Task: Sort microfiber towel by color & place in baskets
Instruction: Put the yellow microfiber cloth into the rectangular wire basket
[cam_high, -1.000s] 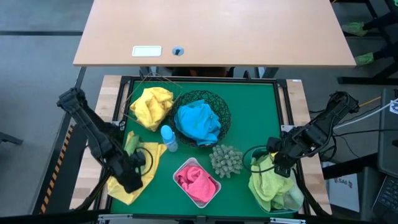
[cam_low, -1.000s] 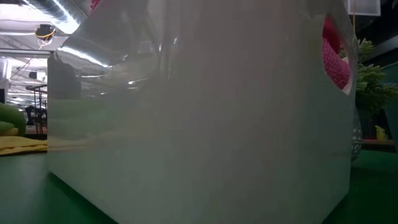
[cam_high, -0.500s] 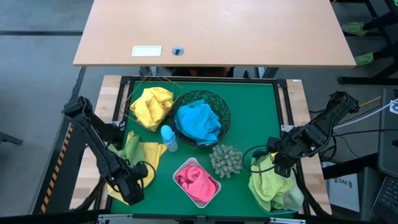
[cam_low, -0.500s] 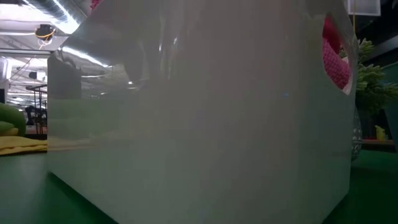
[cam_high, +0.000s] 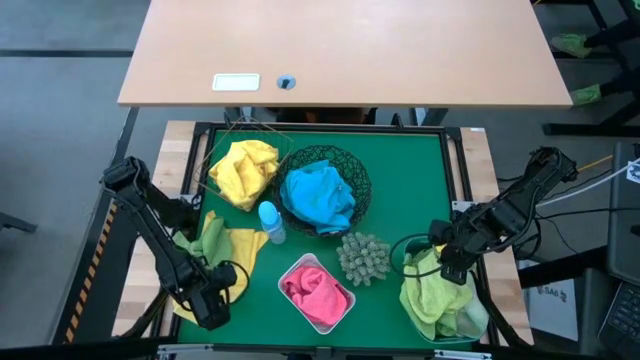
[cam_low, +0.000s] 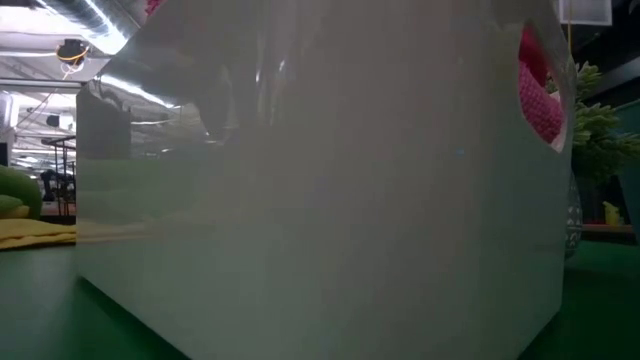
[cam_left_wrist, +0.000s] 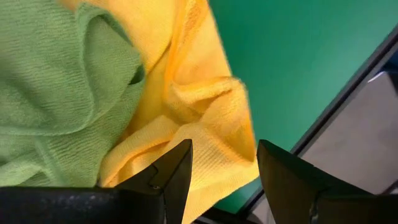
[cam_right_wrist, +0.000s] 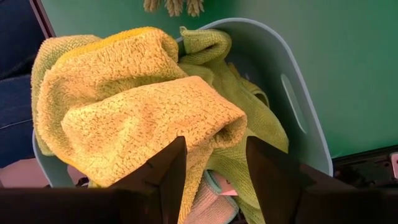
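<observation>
The left gripper hangs open over the yellow towel at the table's near-left corner; the right gripper, fingers apart, hovers above the green towels.

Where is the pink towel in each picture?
High view: the pink towel lies in the white tub, bottom middle of the green mat.
Low view: it peeks over the tub's rim at upper right.
Left wrist view: not in it.
Right wrist view: not in it.
Shared landmark: the white tub, which fills most of the low view.
</observation>
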